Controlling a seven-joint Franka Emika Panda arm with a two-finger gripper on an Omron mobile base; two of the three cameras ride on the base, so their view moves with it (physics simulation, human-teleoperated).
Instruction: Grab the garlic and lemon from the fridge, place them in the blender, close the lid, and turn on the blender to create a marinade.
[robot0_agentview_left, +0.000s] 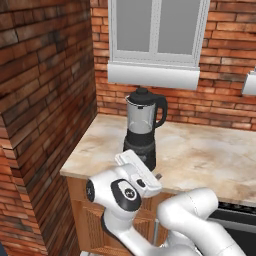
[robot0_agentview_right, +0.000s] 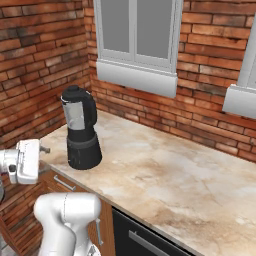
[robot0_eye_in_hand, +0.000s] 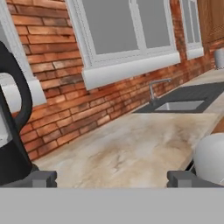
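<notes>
claw (robot0_eye_in_hand: 112, 178) spread wide, holding nothing — blender (robot0_agentview_left: 143, 128) cut off at hand view's left edge, lid (robot0_agentview_left: 142, 93) on its jar.

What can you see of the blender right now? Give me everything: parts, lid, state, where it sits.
The blender stands upright on the marble-look counter, near its left end by the brick corner, below the window. It has a squat black base, a clear tapered jar that looks empty, and a black side handle. The round black lid sits on the jar mouth. Nothing else touches it; the open gripper is at the counter's front edge, just in front of the base.
</notes>
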